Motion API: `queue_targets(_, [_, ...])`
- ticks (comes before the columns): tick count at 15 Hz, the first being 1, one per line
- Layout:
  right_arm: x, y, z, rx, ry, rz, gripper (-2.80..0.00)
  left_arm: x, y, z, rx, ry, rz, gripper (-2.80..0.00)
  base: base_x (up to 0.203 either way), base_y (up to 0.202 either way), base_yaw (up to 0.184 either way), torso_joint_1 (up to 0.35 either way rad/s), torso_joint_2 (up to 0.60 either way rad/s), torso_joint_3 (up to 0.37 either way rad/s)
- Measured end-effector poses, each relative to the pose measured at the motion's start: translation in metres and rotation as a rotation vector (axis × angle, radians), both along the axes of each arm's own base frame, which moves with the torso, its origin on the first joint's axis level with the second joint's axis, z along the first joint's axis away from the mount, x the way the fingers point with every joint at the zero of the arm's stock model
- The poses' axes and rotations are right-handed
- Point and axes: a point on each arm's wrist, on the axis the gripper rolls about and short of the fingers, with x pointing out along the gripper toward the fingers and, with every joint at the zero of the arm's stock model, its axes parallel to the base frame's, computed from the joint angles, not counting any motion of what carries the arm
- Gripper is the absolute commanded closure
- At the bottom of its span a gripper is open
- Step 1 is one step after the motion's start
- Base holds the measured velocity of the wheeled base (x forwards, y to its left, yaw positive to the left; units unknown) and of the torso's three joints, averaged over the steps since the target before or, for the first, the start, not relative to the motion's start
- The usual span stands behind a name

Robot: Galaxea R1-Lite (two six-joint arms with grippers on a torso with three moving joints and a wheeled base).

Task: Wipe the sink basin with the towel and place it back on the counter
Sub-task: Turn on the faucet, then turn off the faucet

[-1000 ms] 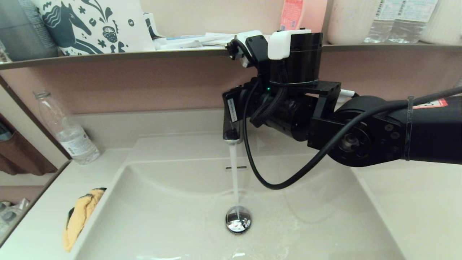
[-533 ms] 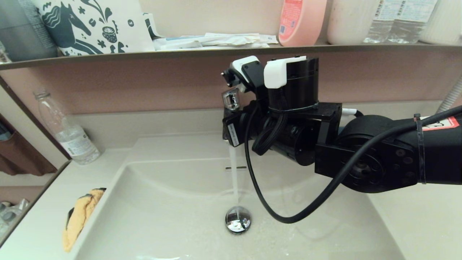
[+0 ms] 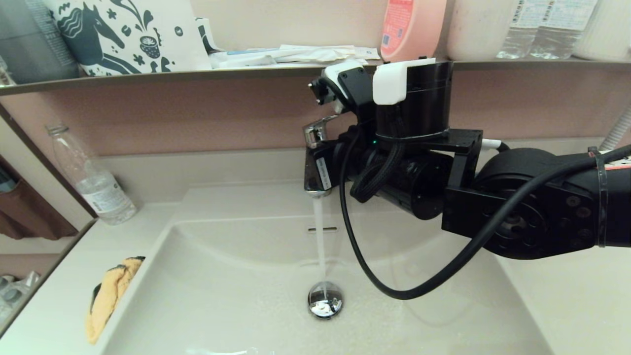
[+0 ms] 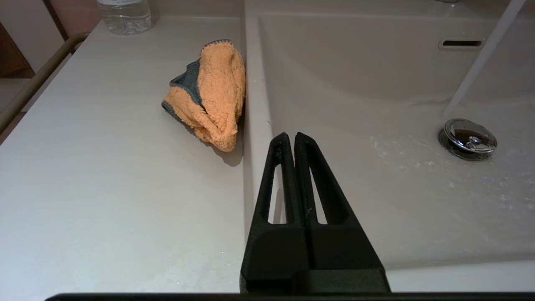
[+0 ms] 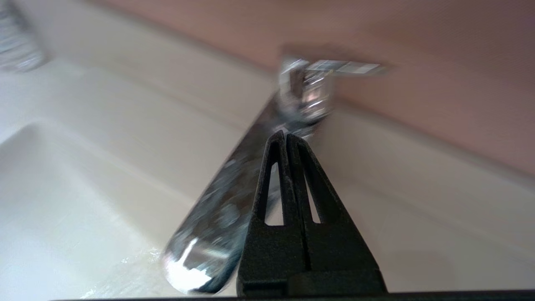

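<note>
The towel (image 4: 207, 94) lies bunched on the counter (image 4: 104, 175), left of the sink basin (image 4: 355, 175), pressed against the raised basin rim. Its long axis runs near to far along that rim. The left gripper (image 4: 291, 140) hovers above the rim, nearer than the towel, fingers pressed together and holding nothing. The right gripper (image 5: 283, 138), also closed and empty, is beside the chrome faucet (image 3: 315, 162) at the far side. Water runs onto the drain stopper (image 3: 325, 299).
</note>
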Motion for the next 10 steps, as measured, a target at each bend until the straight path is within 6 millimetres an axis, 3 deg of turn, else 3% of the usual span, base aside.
queue_targets(10, [0.005,0.009,0.033,0.008,-0.132,-0.055,0.00,0.000,0.000,0.000,0.000,-0.001,0.000,0.00,0.000,0.000,0.000,0.000,0.00,0.000])
